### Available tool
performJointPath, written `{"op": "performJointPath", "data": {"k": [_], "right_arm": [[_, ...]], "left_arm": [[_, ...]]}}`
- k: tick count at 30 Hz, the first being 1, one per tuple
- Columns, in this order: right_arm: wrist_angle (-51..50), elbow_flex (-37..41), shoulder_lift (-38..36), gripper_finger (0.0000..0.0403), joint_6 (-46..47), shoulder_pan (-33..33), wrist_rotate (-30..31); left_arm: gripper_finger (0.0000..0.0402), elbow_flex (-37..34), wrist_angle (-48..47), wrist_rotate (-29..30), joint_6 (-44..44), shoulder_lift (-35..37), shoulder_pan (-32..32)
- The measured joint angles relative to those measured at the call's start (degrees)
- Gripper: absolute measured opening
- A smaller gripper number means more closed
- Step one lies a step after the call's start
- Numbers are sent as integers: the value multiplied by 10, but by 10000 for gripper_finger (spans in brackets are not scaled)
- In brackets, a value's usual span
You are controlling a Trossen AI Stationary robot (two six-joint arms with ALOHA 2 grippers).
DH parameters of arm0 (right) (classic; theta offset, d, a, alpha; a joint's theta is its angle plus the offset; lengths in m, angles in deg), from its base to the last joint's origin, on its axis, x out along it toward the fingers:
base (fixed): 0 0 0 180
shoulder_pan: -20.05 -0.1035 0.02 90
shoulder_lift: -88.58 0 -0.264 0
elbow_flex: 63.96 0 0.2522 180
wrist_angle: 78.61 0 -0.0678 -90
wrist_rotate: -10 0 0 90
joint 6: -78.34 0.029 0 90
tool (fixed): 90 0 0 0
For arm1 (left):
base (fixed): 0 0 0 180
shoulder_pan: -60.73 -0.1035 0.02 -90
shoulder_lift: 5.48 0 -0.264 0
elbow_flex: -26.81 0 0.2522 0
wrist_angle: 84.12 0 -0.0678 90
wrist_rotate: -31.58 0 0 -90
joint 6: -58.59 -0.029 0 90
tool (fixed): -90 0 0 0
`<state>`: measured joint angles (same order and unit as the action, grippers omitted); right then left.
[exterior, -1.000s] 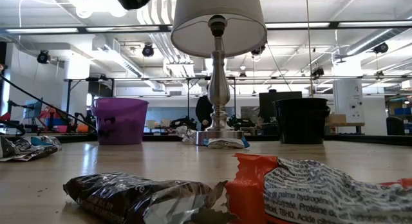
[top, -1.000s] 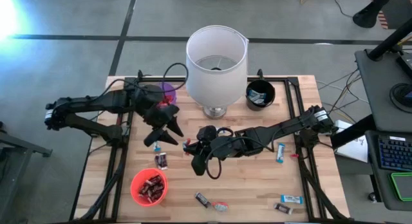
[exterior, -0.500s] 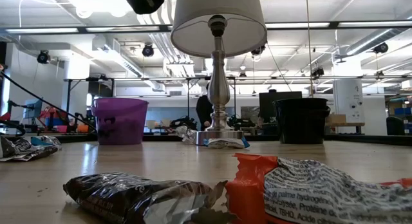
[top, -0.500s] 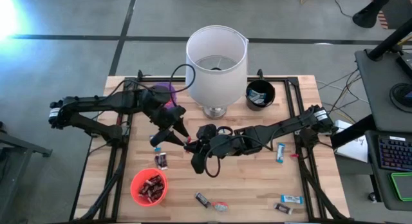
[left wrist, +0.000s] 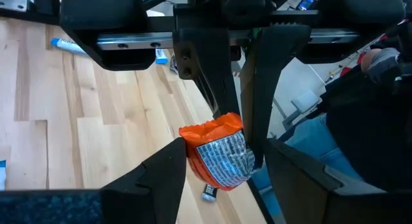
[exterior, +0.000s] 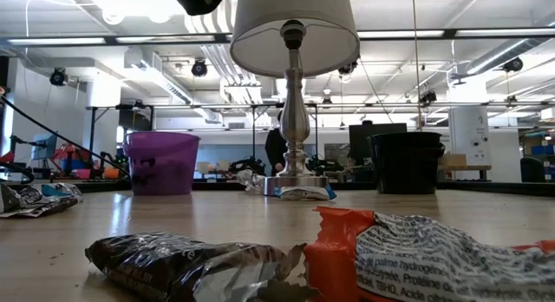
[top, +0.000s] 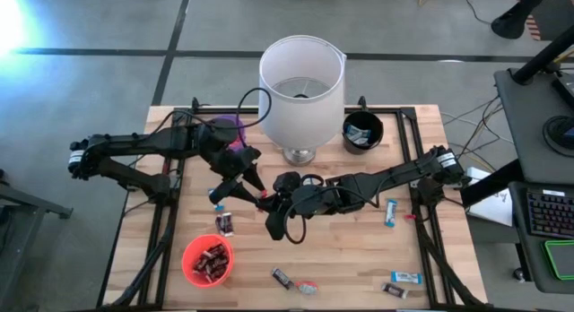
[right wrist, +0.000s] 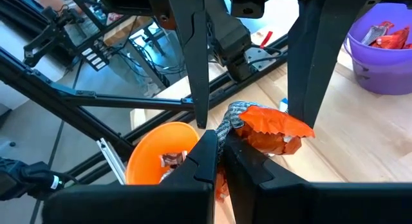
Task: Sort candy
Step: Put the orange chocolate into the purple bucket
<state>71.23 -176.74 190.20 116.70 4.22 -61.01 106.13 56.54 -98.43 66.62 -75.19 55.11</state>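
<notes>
A slatted wooden surface [top: 359, 249] stands in an open workshop. Mid-surface, the right end effector [right wrist: 221, 147], fingers pinched together, holds a red candy [right wrist: 267, 129] between the spread fingers of the left end effector [left wrist: 222, 153]. The overhead and right wrist views show the orange cup [top: 207, 259] of dark bars.

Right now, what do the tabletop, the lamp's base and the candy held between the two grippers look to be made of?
Tabletop: pale wood planks, matt, with visible grain and seams. Lamp base: likely polished metal, silvery and reflective. Candy: thin crinkled wrapper, probably foil or plastic film, orange-red and silver with print, pinched by the shut right gripper between the open left gripper's fingers.
</notes>
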Motion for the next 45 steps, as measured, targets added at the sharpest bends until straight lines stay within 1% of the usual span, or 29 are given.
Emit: {"op": "performJointPath", "data": {"k": [5, 7, 12, 17, 20, 24, 32, 36, 39, 43, 45], "right_arm": [[0, 0, 0, 13, 0, 0, 0], [0, 0, 1, 13, 0, 0, -1], [-2, 0, 1, 13, 0, 0, -1], [-4, 0, 1, 13, 0, 0, -1], [-4, 0, 1, 13, 0, 0, -5], [-2, 0, 1, 13, -1, 0, -10], [-2, 0, 1, 13, -48, 0, -14], [-2, 0, 1, 13, -49, 2, -19], [-5, 0, 1, 13, -49, 9, -46], [-12, 0, 1, 13, -49, 13, -54], [-9, 0, 1, 13, -50, 12, -44]], "left_arm": [[189, 0, -1, 0, -6, 0, 0], [181, 0, -1, 0, -9, 0, 0], [139, 0, -3, 16, -15, -3, 0], [87, 0, -3, 16, -15, -8, 1], [72, 0, -3, 16, -15, -9, 1], [67, 0, -3, 16, -15, -9, 1], [66, 0, -4, 16, -15, -9, 1], [66, 0, -5, 16, -15, -9, 1], [66, 0, -9, 17, -15, -9, 1], [66, 0, -10, 20, -15, -9, 0], [66, 0, -12, 20, -15, -9, 0]]}}
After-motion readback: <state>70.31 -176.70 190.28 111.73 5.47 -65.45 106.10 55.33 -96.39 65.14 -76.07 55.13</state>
